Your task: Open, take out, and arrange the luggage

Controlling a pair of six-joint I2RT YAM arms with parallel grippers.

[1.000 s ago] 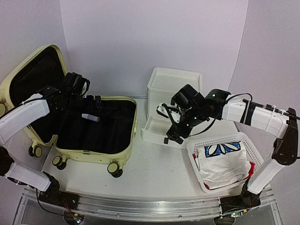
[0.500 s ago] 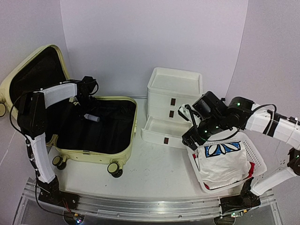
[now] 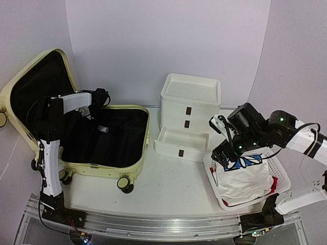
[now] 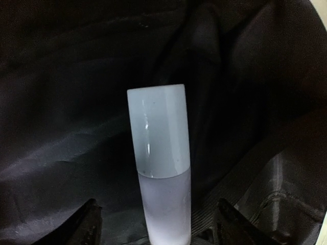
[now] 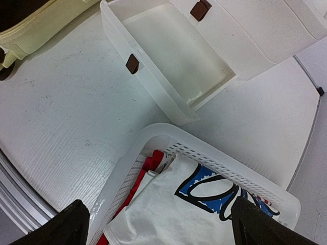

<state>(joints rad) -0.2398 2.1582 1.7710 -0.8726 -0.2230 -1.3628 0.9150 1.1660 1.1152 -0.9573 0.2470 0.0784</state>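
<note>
The luggage (image 3: 134, 166), a pale yellow-green suitcase, lies open at the left with its lid propped up and its black lining (image 4: 76, 102) showing. A small pale tube (image 3: 103, 129) with a bluish cap lies on the lining. My left gripper (image 3: 97, 115) reaches into the case. In the left wrist view the tube (image 4: 161, 168) has its near end between the fingertips of that gripper (image 4: 161, 224), which stand apart with gaps on both sides. My right gripper (image 3: 225, 153) hangs open over the basket's far-left corner, holding nothing (image 5: 163, 224).
A white three-drawer box (image 3: 190, 97) stands at centre back, its lowest drawer (image 5: 168, 56) pulled out and bare. A white mesh basket (image 3: 276, 163) at the right holds a white shirt with a blue print (image 5: 194, 204) over red cloth (image 5: 153, 163). The suitcase corner (image 5: 30, 25) shows upper left.
My left arm has folded in and brought its gripper down over the tube in the suitcase. The right gripper has swung away from the open drawer to above the basket.
</note>
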